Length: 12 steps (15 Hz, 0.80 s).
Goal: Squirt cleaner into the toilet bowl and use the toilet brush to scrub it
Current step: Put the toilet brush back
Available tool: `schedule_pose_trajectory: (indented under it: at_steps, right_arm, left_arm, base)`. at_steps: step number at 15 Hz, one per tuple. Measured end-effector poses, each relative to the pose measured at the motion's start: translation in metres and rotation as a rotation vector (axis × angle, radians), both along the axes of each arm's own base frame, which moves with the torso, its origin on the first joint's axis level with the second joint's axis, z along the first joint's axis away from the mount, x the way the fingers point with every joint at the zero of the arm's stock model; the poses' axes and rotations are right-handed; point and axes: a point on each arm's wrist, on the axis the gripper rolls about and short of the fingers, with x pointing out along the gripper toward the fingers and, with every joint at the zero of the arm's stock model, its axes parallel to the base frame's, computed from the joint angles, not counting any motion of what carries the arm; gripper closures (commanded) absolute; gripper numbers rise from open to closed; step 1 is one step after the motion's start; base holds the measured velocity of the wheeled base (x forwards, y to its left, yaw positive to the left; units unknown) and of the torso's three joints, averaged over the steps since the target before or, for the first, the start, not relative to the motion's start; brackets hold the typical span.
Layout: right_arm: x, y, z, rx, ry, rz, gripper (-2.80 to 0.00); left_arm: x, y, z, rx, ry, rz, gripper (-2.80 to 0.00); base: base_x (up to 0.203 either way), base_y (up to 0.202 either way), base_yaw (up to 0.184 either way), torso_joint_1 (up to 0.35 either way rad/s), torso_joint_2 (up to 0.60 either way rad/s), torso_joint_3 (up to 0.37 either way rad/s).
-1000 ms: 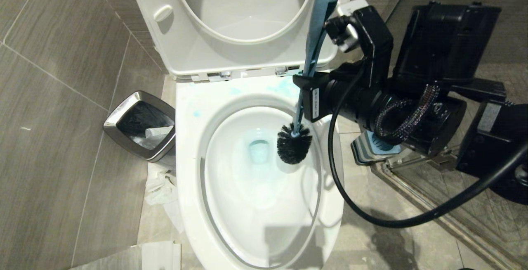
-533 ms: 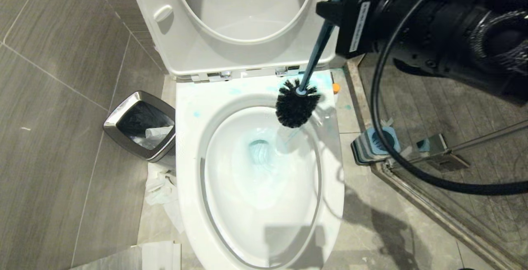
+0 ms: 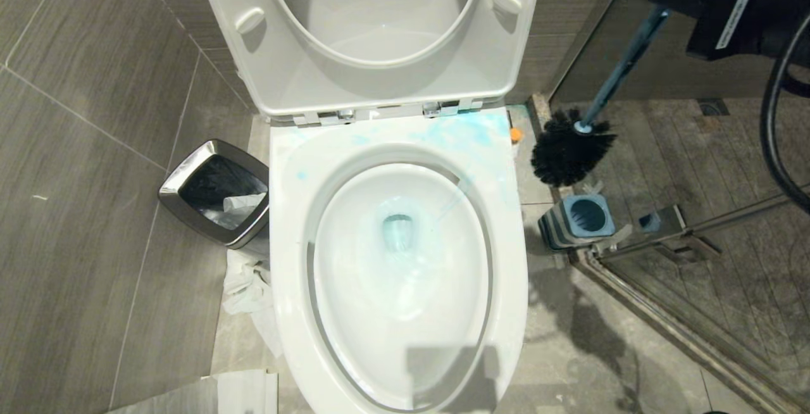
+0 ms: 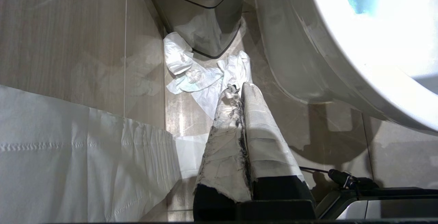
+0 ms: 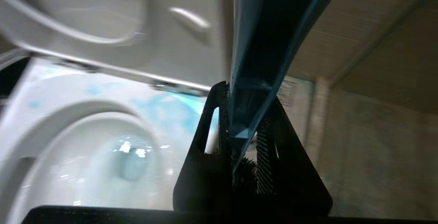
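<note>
Nearest, the left gripper hangs low by the bowl's outer wall, clenched on nothing, with tissue on the floor ahead of it. In the bowl, blue cleaner tints the water. Beside the toilet's right stands the holder, and the brush hangs just above it, head down, off the bowl. Farther up, the right gripper is clamped on the blue handle. Risks: the wet head may drip on the floor, and the tilted brush could catch the holder's rim and tip it if lowered off-centre.
</note>
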Motion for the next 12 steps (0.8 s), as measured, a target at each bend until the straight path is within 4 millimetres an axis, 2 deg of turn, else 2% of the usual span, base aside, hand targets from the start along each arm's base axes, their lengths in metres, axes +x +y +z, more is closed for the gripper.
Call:
schedule_pose_trajectory:
  at_steps: [2, 4, 7, 12]
  right_arm:
    - [0.012, -0.023, -0.003, -0.007, 0.003, -0.089, 0.0]
    - [0.023, -0.034, -0.016, -0.022, 0.037, -0.138, 0.0]
    - [0.041, -0.042, -0.049, -0.033, 0.065, -0.184, 0.0]
    - [0.069, -0.06, -0.116, -0.04, 0.09, -0.276, 0.0]
  left_arm:
    - [0.0, 0.0, 0.0, 0.0, 0.0, 0.001, 0.0]
    - [0.0, 0.0, 0.0, 0.0, 0.0, 0.001, 0.0]
    - [0.0, 0.0, 0.0, 0.0, 0.0, 0.0, 0.0]
    - [0.0, 0.0, 0.0, 0.0, 0.0, 0.001, 0.0]
  base:
    - [0.0, 0.0, 0.0, 0.0, 0.0, 0.0]
    - [0.0, 0.0, 0.0, 0.0, 0.0, 0.0]
    - [0.0, 0.0, 0.0, 0.0, 0.0, 0.0]
    - [0.0, 0.0, 0.0, 0.0, 0.0, 0.0]
